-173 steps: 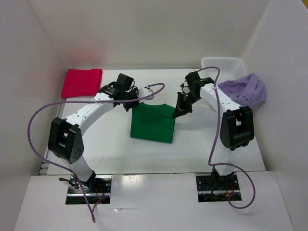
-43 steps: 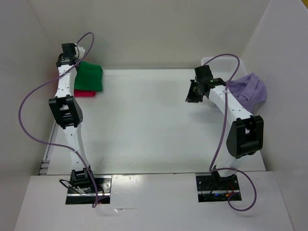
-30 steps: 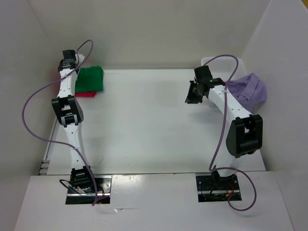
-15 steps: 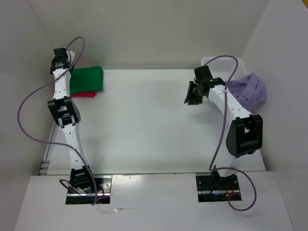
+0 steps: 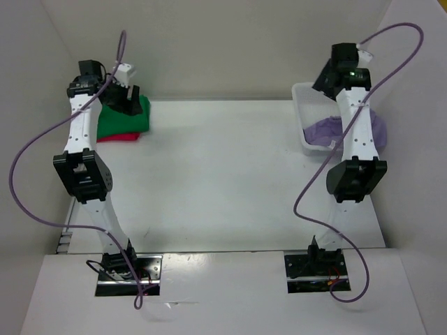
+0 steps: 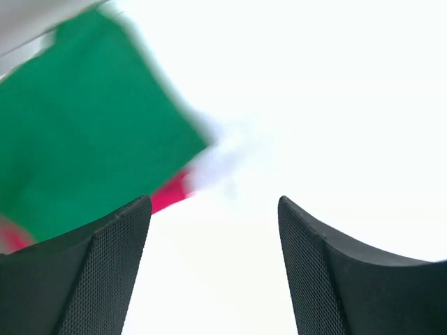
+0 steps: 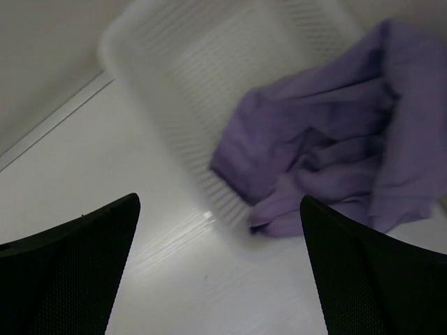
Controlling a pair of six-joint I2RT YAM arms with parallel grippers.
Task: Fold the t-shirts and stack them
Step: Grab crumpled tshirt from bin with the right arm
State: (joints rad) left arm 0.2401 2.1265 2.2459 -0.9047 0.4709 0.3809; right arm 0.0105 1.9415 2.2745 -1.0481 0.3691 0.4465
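Scanning from the white table [image 5: 223, 174] downward, finds the white basket [image 7: 209, 91] at the far right edge with the lavender shirt [image 7: 328, 153] crumpled inside and draped over the rim, not yet folded, then the green shirt [image 5: 133, 124] folded atop the red shirt [image 5: 119, 138] in the far left corner. Shows the left gripper [image 6: 213, 209] spread wide and empty near the stack's corner, and the right gripper [image 7: 220, 202] likewise spread and empty, high over the basket. Risks, judging by the bunched cloth, catching only one layer on a shallow pinch, or dragging and tipping the light basket along with the shirt.
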